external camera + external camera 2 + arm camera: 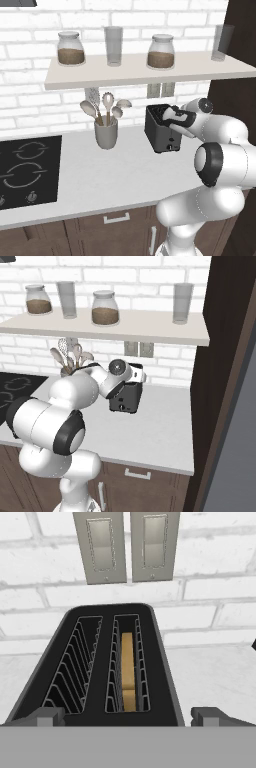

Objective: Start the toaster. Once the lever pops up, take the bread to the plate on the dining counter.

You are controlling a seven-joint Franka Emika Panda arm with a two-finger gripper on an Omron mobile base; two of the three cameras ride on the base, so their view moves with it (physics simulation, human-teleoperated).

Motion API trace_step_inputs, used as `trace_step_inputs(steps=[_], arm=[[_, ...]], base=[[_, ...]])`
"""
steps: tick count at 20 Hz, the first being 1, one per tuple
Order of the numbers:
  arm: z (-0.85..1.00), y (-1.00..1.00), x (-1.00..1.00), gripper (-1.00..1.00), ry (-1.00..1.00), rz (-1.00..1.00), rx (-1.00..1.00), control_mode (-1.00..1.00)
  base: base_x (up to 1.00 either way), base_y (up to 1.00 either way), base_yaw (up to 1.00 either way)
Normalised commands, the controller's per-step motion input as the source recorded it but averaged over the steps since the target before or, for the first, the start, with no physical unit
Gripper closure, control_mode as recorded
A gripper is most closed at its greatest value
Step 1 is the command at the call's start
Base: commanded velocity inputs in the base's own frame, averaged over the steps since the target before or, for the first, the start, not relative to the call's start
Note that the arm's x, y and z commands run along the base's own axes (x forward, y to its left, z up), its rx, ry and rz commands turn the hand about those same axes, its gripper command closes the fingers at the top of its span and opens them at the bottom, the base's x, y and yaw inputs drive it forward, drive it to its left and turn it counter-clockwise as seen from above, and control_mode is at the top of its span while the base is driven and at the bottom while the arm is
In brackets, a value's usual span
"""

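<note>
The dark toaster [161, 134] stands on the grey counter by the brick wall, also seen from the right as the toaster [126, 399]. In the hand view I look down into the toaster [161, 662]. A tan slice of bread [128, 672] sits deep in its right slot, and the left slot is empty. My gripper [129, 717] hovers just above the toaster's near edge, open, its fingertips [47, 716] spread about as wide as the toaster, with nothing between them. From the left base, the gripper [167, 116] sits over the toaster's top. The plate and the dining counter are out of view.
A grey utensil cup [106, 132] with spoons stands left of the toaster. A black cooktop [27, 170] lies further left. The shelf [140, 74] above carries jars and glasses. Two light switches [125, 547] sit behind the toaster. A dark tall cabinet [230, 356] bounds the right.
</note>
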Motion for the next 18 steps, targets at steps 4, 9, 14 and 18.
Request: trace_step_inputs(steps=[4, 9, 14, 18], arm=[[0.0, 0.0, 0.0, -1.0, 0.0, 0.0, 0.0, -1.0], [0.0, 0.0, 0.0, -1.0, 0.0, 0.0, 0.0, -1.0], [0.0, 0.0, 0.0, -1.0, 0.0, 0.0, 0.0, -1.0], [0.0, 0.0, 0.0, -1.0, 0.0, 0.0, 0.0, -1.0]], base=[[0.0, 0.0, 0.0], [0.0, 0.0, 0.0], [0.0, 0.0, 0.0], [0.0, 0.0, 0.0]])
